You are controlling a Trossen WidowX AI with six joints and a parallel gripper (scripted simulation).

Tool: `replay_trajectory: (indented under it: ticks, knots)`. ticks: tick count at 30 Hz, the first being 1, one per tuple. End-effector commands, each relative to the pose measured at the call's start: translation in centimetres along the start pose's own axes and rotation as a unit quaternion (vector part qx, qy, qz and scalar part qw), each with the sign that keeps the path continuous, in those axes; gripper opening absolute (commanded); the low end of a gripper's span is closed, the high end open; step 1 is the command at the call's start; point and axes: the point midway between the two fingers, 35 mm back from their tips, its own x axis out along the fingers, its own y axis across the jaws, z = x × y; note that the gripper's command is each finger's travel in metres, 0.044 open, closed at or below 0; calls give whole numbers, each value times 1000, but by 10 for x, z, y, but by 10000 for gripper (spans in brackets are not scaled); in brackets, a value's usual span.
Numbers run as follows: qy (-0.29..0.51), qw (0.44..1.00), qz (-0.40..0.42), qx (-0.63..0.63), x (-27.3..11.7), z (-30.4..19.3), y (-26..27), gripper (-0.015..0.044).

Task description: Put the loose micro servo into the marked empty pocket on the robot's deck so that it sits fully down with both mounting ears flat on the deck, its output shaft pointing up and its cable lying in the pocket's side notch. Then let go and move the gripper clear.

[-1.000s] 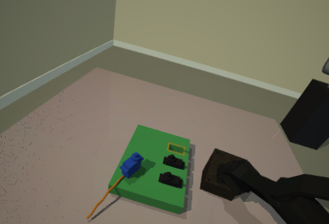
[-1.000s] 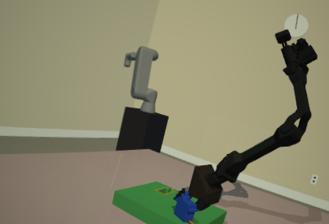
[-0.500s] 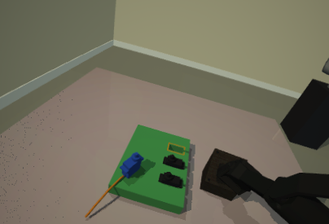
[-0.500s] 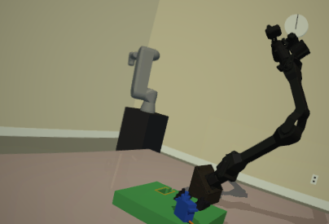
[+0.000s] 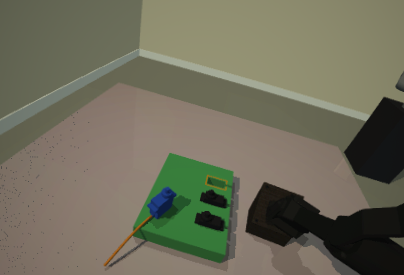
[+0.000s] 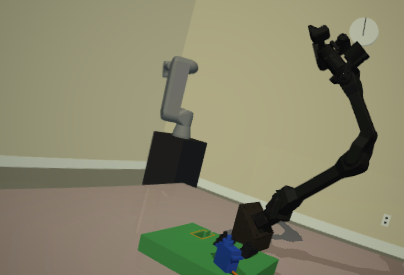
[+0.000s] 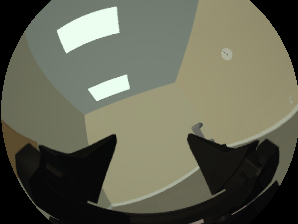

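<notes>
The loose blue micro servo [image 5: 161,203] [image 6: 227,255] is on the green deck [image 5: 177,169] [image 6: 162,242], near the edge away from the pocket. Its shaft end is uppermost, and the body looks tilted in the top view. Its orange cable [image 5: 126,240] runs out past the deck's edge. The orange-outlined pocket [image 5: 217,178] is empty, near a deck corner, with a side notch. My gripper [image 6: 331,36] [image 7: 153,138] is open and empty, raised high above and away from the deck and servo. The wrist view shows walls and ceiling between the fingers, with no servo.
Two black servos [image 5: 213,199] [image 5: 209,220] sit in a row beside the pocket. The arm's brown base block [image 5: 259,215] [image 6: 248,224] stands beside the deck. A grey arm [image 6: 175,88] on a dark pedestal [image 6: 172,158] [image 5: 377,141] stands farther back near the walls.
</notes>
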Motion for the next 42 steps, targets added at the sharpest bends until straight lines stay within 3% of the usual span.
replay_trajectory:
  ticks: [1, 19, 30, 42]
  knots:
    - [46, 998, 25, 19, 7, -31, 21, 440]
    - [282, 947, 129, 86, -19, -172, 136, 440]
    - [440, 877, 158, 108, -78, -258, 198, 440]
    - [610, 773, 134, 116, -172, -340, 240, 440]
